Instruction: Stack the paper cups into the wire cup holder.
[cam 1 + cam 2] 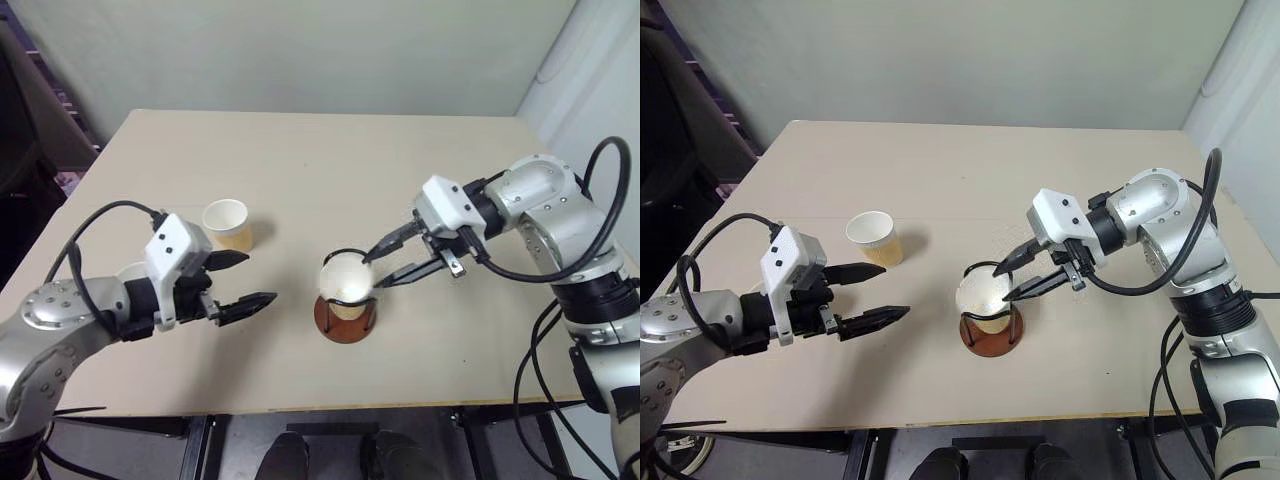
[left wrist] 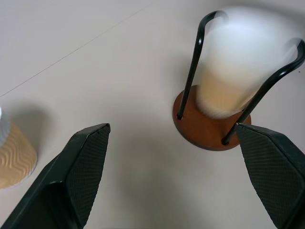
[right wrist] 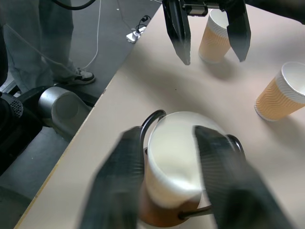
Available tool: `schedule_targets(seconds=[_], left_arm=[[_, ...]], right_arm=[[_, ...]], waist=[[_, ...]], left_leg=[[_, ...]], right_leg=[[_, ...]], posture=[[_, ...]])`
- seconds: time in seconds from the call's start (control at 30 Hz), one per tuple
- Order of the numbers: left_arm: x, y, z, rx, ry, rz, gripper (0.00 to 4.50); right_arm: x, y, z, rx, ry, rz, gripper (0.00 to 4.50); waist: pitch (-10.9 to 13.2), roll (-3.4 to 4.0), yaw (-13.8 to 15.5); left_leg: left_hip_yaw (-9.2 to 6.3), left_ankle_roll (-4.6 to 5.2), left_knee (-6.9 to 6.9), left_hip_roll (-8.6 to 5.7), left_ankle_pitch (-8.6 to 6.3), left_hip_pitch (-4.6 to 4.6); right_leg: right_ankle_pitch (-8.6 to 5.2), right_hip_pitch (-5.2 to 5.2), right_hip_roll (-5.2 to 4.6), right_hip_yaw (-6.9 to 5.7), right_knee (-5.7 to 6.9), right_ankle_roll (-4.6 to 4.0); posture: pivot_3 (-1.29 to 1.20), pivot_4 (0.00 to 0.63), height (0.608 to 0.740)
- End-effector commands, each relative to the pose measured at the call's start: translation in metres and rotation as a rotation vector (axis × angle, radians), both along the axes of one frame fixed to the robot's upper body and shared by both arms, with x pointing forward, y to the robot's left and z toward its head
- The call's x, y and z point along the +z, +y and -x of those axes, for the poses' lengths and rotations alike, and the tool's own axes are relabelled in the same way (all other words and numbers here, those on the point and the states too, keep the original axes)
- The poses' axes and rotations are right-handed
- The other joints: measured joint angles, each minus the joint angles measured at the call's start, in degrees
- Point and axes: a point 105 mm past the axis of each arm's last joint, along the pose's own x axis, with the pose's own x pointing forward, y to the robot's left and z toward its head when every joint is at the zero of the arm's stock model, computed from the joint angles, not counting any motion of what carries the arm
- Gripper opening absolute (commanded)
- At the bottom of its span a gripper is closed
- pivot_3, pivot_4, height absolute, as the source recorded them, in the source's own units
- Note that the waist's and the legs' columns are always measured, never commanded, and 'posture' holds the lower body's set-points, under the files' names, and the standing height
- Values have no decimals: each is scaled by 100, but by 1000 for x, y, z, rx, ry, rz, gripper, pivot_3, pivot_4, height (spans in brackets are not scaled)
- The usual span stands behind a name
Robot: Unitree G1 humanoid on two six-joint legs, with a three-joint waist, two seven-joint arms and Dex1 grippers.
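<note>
The wire cup holder (image 1: 345, 322) stands near the table's front edge, with one paper cup (image 1: 346, 279) sitting in its black loops. My right gripper (image 1: 372, 271) is open. Its fingertips sit at that cup's rim on its right side, one on each side of the cup in the right wrist view. My left gripper (image 1: 260, 277) hovers open and empty to the left of the holder, pointing toward it. A second paper cup (image 1: 227, 222) stands upright behind the left gripper. Another paper cup (image 3: 215, 37) stands close by the left wrist, partly hidden by it.
The beige table (image 1: 320, 160) stretches bare toward the wall at the back. Its front edge runs just below the holder, and black cables hang from both arms. A person's legs and shoes (image 3: 71, 71) stand on the floor off the table's front edge.
</note>
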Motion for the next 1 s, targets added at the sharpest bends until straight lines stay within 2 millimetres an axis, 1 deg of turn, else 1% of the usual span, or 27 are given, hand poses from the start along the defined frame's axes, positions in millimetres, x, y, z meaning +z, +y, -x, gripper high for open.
schedule_targets(seconds=[0.03, 0.13, 0.17, 0.27, 0.3, 0.33, 0.37, 0.47, 0.53, 0.6, 0.7, 1.0], left_arm=[[23, 17, -1, 40, -86, -62, 4500], [40, 34, 1, 82, -126, -118, 4500], [46, 44, 2, 106, -133, -158, 4500], [56, 64, 10, 147, -121, -248, 4500], [55, 70, 13, 154, -105, -275, 4500], [48, 80, 16, 180, -65, -340, 4500], [41, 90, 19, 202, -26, -396, 4500], [20, 106, 24, 237, 67, -488, 4500], [9, 113, 24, 251, 99, -537, 4500], [1, 118, 25, 259, 125, -571, 4500], [-4, 121, 23, 264, 128, -596, 4500], [-28, 106, -2, 207, 112, -575, 4500]], right_arm=[[16, -6, -5, -55, 4, -64, 3240], [26, -13, -13, -105, 80, -170, 4312], [37, -14, -15, -117, 140, -267, 4450], [64, -12, -18, -129, 289, -497, 4450], [70, -10, -16, -117, 321, -545, 4450], [74, -3, -14, -111, 353, -596, 4450], [74, 5, -14, -116, 370, -614, 4450], [54, 30, -11, -139, 333, -563, 4450], [45, 42, -10, -145, 314, -536, 4450], [38, 48, -9, -150, 293, -512, 4450], [33, 51, -9, -152, 286, -502, 4450], [33, 50, -8, -157, 275, -495, 4450]], waist=[[0, 0, 0], [0, 0, 0], [0, 0, 0], [1, 1, -19], [1, 1, -33], [1, 1, -35], [0, 1, -55], [0, 1, -87], [-2, -3, -96], [-2, -3, -78], [-3, -5, -48], [-5, -8, -45]], left_leg=[[0, 0, 0, 2, 0, 0], [-2, -1, 0, 4, 0, 1], [-3, -1, 0, 5, 0, 0], [-1, -3, -3, 7, 1, 1], [1, -7, -4, 6, 3, 3], [2, -10, -8, 6, 5, 2], [1, -12, -8, 6, 4, 2], [-3, -12, -15, 14, -2, 6], [-17, 13, -13, 30, -19, -7], [-21, 40, -5, 33, -35, -22], [-25, 43, 2, 29, -37, -29], [-25, 36, 0, 29, -35, -23]], right_leg=[[0, -1, 2, 0, 0, 0], [2, -1, 6, 1, 1, -4], [3, -2, 6, 1, 1, -5], [4, -4, 14, 7, 0, -9], [5, -7, 17, 11, 0, -9], [4, -9, 19, 11, 0, -10], [3, -9, 23, 10, -1, -12], [-1, -15, 29, 12, 1, -19], [-1, -24, 33, 3, 0, -19], [3, -35, 33, 0, 0, -24], [6, -34, 28, -2, -1, -26], [16, -38, 26, -9, 9, -41]], posture=[[0, 150, 740], [0, 150, 740], [0, 150, 740], [0, 150, 740], [0, 150, 740], [0, 150, 740], [0, 150, 740], [0, 150, 740], [0, 150, 740], [0, 150, 740], [0, 150, 740], [0, 150, 740]])
